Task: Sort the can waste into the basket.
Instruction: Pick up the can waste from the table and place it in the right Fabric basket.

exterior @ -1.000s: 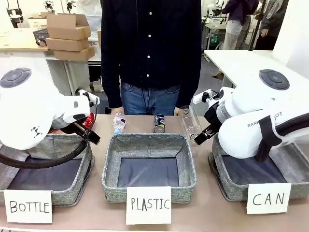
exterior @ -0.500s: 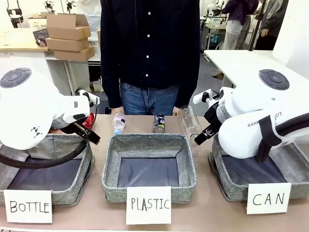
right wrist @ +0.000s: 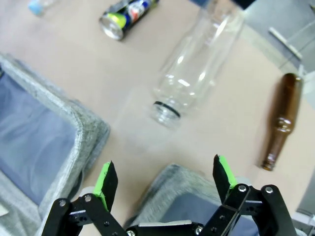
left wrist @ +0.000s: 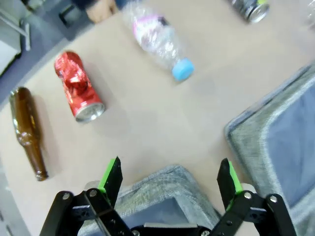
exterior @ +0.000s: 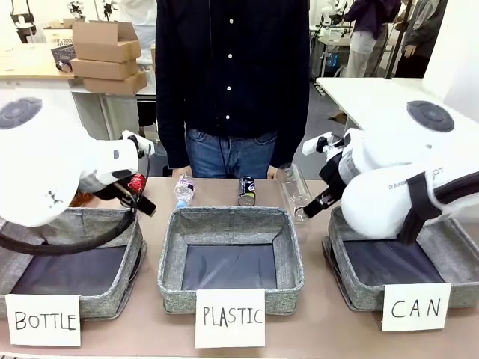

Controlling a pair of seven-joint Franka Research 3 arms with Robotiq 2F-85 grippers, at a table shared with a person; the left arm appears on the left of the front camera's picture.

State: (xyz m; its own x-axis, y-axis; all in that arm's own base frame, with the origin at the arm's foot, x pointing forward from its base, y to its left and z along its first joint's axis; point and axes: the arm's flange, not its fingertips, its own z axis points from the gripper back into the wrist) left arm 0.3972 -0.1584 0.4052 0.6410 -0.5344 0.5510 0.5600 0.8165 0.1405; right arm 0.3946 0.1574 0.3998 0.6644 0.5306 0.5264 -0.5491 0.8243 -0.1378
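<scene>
left gripper (left wrist: pixel 170 172): jaws wide apart, holding nothing, over the rim of a grey basket.
brown bottle (left wrist: pixel 27 130): lies on the table at 8 o'clock from the red can, just beside it.
red can (left wrist: pixel 78 88): dented, lies on its side on the table at 11 o'clock from the left gripper, well apart from it.
small plastic bottle (left wrist: pixel 157 39): blue cap, lies at 2 o'clock from the red can.
black can (exterior: pixel 247 191): on the table at 12 o'clock from the PLASTIC basket (exterior: pixel 232 217), just behind it.
right gripper (right wrist: pixel 165 169): jaws wide apart, holding nothing.
big clear bottle (right wrist: pixel 197 73): lies at 12 o'clock from the right gripper, its mouth toward it.
CAN basket (exterior: pixel 359 295): far right, under the right arm; both cans lie outside it.
</scene>
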